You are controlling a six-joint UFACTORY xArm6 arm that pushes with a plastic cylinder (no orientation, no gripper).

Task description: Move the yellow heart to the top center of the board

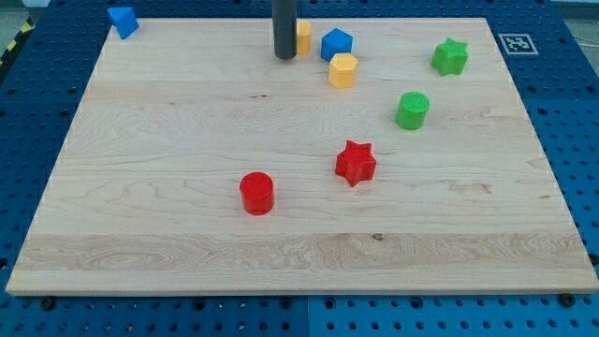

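A yellow block (304,36), its shape half hidden by the rod, sits at the view's top centre of the wooden board (187,262). My tip (284,56) touches or nearly touches its left side. A blue block (336,44) stands just right of it. A yellow hexagon-like block (343,70) lies below and right of the blue one.
A blue block (123,20) sits at the top left corner. A green star (450,57) and a green cylinder (412,109) are at the right. A red star (355,163) and a red cylinder (256,193) lie mid-board.
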